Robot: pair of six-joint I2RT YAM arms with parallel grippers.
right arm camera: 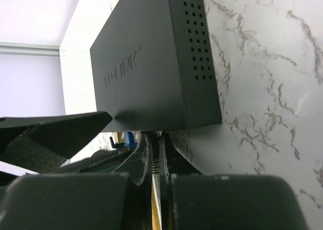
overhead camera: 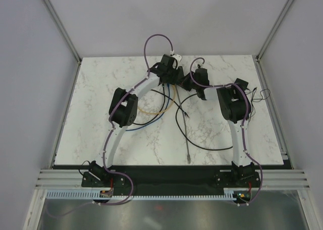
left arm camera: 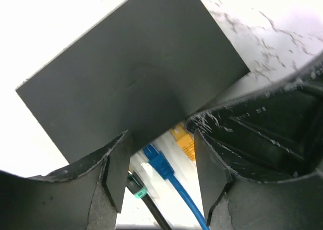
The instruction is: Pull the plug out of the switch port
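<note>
Facing vented black switch (right arm camera: 146, 63): left claw (left arm camera: 160, 141) spread, right claw (right arm camera: 158, 141) pinching grey cable (right arm camera: 155, 212)

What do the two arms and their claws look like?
Both the left arm and right arm have white links with bulky black joint housings; a purple cable runs along each. The left claw is matte black with pale scuffs; the right claw is black too.

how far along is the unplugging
Done: the approach to the switch. In hand: the right end effector is shut on the grey cable at the port side, with the left end effector open alongside. Left: the grey plug still looks seated, so the pull itself.
</note>
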